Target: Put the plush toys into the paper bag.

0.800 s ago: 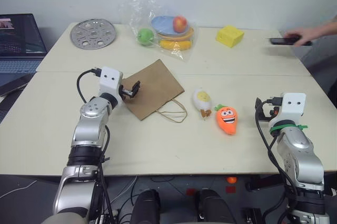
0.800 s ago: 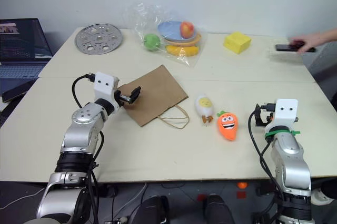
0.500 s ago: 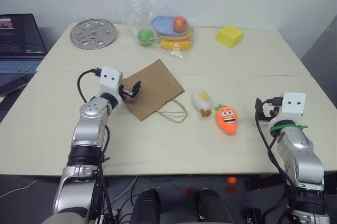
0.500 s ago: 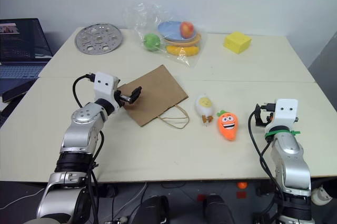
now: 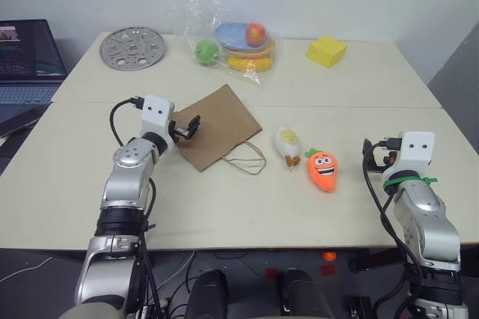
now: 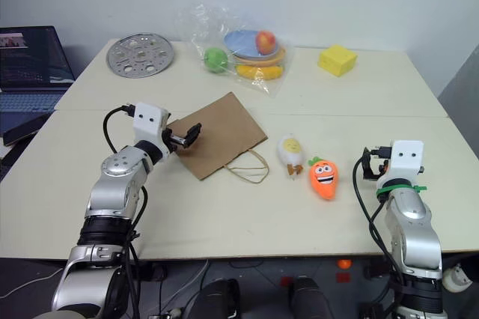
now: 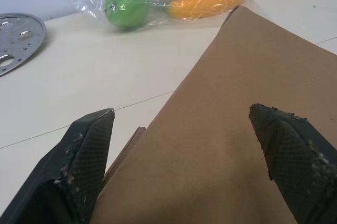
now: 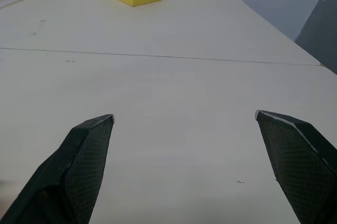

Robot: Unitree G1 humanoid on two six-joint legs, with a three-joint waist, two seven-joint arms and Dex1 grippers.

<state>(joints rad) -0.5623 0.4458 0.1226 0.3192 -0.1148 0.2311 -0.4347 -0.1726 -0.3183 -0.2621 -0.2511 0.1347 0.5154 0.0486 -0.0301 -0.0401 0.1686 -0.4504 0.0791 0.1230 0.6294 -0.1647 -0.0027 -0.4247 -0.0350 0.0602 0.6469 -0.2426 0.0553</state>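
The person's hand with the phone has gone; both claws, left claw (image 5: 188, 126) and right claw (image 8: 184, 166), stay spread.

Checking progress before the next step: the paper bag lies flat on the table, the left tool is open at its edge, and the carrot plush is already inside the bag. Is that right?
Not quite. The carrot plush is not inside; the left eye view shows it on the table, beside the egg plush, right of the paper bag. The bag does lie flat, with the left tool open at its edge.
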